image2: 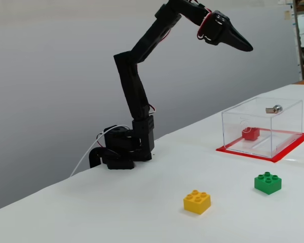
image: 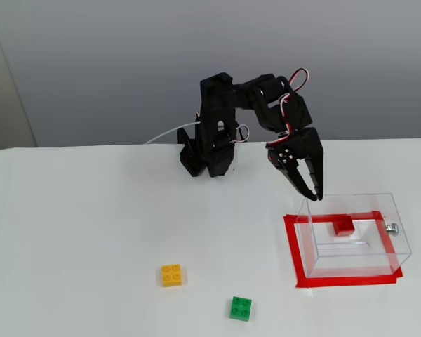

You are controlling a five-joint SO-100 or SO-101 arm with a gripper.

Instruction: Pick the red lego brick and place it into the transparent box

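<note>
In a fixed view from above and in front, the claw [image: 316, 195] is hanging in the air with nothing in it, fingers drawn together to a point, tip showing just over the far-left top corner of the transparent box [image: 400, 239]; the red lego brick [image: 344, 226] is lying on the box floor toward the back, inside the walls; the box is sitting within a red tape rectangle [image: 293, 249] on the white worktop [image: 91, 232], silver knob [image: 391, 227] sticking out on its right wall; a yellow brick [image: 171, 274] and a green brick [image: 241, 308] are resting well left of the box. In a fixed view from the side, the claw [image2: 247, 48] is sitting high above the worktop [image2: 142, 202], closed and empty, well clear of the box [image2: 281, 124]; the red brick [image2: 251, 133] is lying inside on the floor; the yellow brick [image2: 197, 202] and green brick [image2: 267, 183] are lying in front
</note>
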